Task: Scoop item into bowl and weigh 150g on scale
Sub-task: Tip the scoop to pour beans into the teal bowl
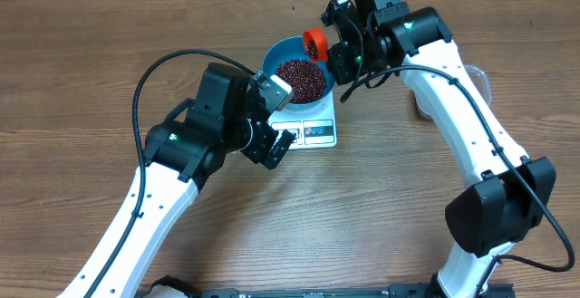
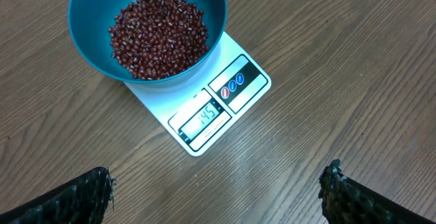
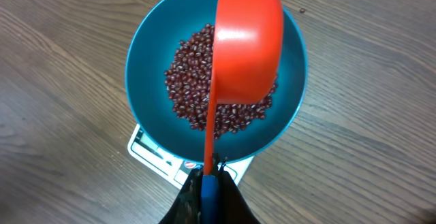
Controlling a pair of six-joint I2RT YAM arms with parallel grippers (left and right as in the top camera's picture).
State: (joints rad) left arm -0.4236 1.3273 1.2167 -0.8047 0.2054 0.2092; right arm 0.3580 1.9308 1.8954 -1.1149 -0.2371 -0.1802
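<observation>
Left gripper [image 2: 214, 197] hangs wide open and empty, just short of the scale [image 2: 197, 125]. On it sits the bowl [image 2: 85, 20], beans [image 2: 159, 37] heaped inside. Right gripper [image 3: 208, 182] pinches the scoop [image 3: 248, 43] by its handle, tipped above the bowl. Trickle gently now, watching the display, which looks just under target.
</observation>
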